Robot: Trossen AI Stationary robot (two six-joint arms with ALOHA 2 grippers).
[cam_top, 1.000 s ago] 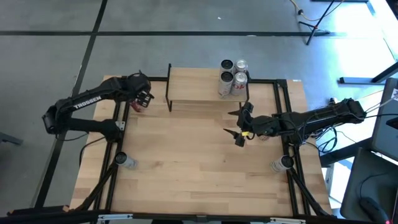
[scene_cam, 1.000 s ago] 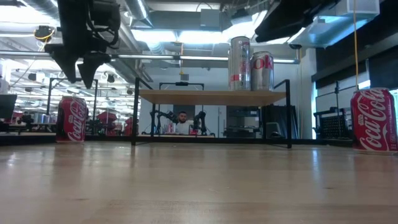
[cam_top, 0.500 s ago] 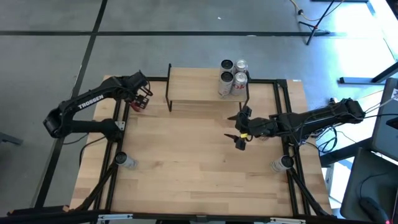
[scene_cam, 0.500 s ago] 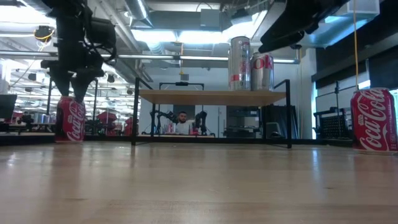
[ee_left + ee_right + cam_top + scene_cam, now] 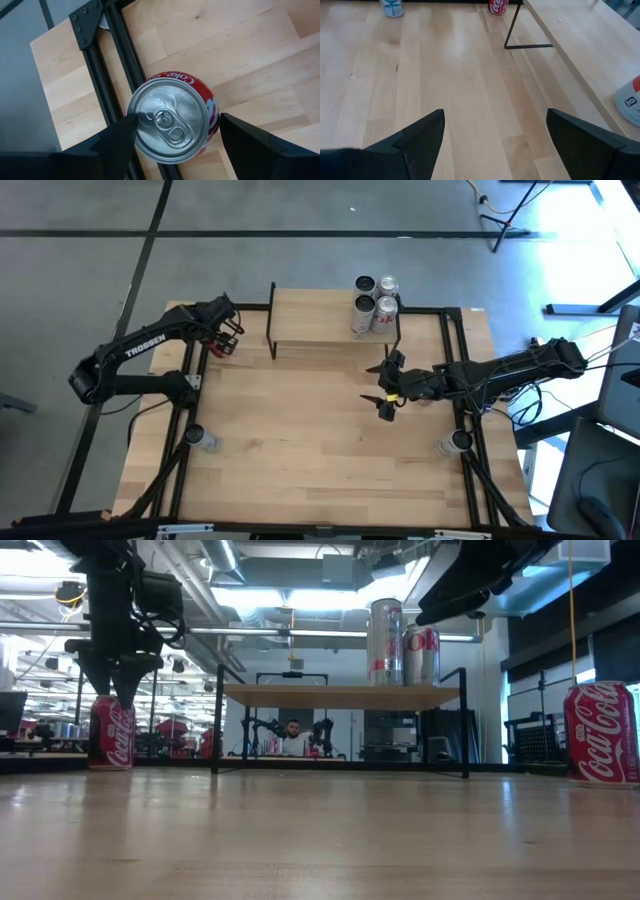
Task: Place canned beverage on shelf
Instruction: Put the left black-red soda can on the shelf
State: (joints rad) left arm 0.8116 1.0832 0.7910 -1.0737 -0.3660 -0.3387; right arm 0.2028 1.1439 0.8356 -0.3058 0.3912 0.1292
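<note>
Now my left claw hangs part open, empty, straddling the red can directly below; next, descend and close.

The shelf is placed at the far middle of the table. Four cans are grouped on its right end. One can is found on the table just left of the shelf, below the left gripper. The right gripper is held over the table, near the shelf's right end.
</note>
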